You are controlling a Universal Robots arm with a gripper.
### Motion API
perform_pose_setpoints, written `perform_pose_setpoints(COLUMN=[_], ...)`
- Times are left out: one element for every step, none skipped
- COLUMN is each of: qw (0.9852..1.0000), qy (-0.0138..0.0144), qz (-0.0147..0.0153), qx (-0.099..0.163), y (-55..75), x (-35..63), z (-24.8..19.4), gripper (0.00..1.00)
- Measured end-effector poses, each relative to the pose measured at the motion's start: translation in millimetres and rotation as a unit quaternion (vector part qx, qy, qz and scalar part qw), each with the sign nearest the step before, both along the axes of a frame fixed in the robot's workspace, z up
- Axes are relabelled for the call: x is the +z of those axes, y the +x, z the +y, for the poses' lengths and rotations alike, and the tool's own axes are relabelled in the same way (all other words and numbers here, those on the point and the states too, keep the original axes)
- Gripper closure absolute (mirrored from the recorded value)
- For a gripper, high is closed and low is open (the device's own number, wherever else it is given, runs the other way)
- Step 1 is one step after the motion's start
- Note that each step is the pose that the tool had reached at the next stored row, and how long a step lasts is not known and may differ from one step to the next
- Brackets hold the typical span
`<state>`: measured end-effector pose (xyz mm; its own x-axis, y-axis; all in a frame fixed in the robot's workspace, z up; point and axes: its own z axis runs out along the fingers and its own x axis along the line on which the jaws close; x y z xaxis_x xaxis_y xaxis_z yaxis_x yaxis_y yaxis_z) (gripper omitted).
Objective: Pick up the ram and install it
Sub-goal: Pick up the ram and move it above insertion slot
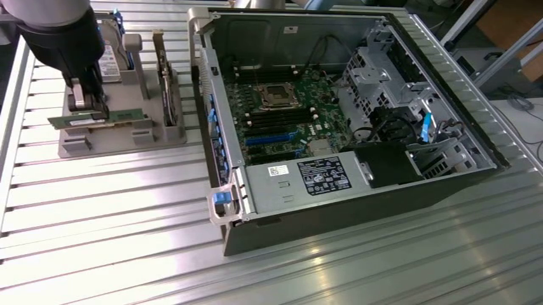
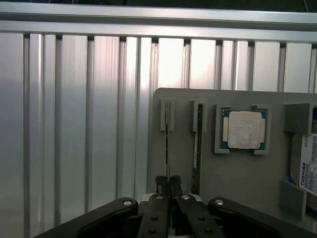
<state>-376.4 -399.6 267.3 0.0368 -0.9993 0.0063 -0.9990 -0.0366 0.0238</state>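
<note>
Above the metal table's (image 1: pixel 127 210) grey tray (image 1: pixel 75 147), the gripper (image 2: pixel 169 186) clamps the ram (image 2: pixel 168 144)

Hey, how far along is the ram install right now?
Done: the hand is shut on one ram, next to its twin on the grey tray. In hand: that stick, its far end above the tray's bracket, so lifted clear. Left: the whole install; the black memory slots in the open computer look empty.

Black-sleeved arm (image 1: pixel 63 38), black end effector (image 2: pixel 168 184) (silver screws on linkages), slim fingers (image 2: pixel 160 182).
</note>
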Motion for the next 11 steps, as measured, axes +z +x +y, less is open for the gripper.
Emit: perform_pose_setpoints(qw=[1.0000, 1.0000, 1.0000, 1.0000, 1.0000, 1.0000, 1.0000, 1.0000, 1.0000, 1.0000, 1.0000], qy=[0.0000, 0.0000, 0.0000, 0.0000, -0.0001, 0.0000, 0.0000, 0.0000, 0.0000, 0.0000, 0.0000], qz=[0.0000, 0.0000, 0.0000, 0.0000, 0.0001, 0.0000, 0.0000, 0.0000, 0.0000, 0.0000, 0.0000], qx=[0.000, 0.000, 0.000, 0.000, 0.000, 0.000, 0.000, 0.000, 0.000, 0.000, 0.000], y=[0.0, 0.0, 0.0, 0.0, 0.0, 0.0, 0.0, 0.0, 0.0, 0.0, 0.0], x=[0.7, 1.0, 1.4, 1.7, 2.4, 2.9, 3.2, 3.5, 4.0, 4.4, 5.0], z=[0.0, 0.0, 0.0, 0.0, 0.0, 0.0, 0.0, 0.0, 0.0, 0.0, 0.0], gripper=[0.88, 0.88, 0.88, 0.88, 0.88, 0.88, 0.88, 0.88, 0.88, 0.88, 0.88])
